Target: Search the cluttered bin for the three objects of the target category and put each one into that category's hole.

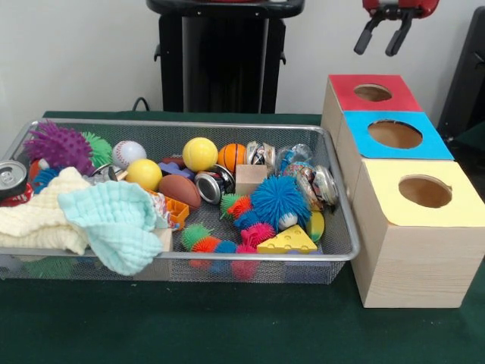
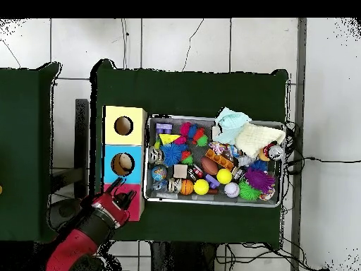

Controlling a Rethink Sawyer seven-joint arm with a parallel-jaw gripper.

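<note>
The wire mesh bin stands on the green table, packed with toys; it also shows in the overhead view. Inside are two yellow balls, a baseball, a small basketball, a brown football, a blue spiky ball, a purple spiky ball and a yellow cheese wedge. My gripper hangs open and empty high above the red-topped box. In the overhead view the gripper sits over that box.
Three pale wooden boxes stand in a row right of the bin, each with a round hole: red top, blue top, yellow top. A mint cloth and a cream cloth cover the bin's left end. Cans lie there too.
</note>
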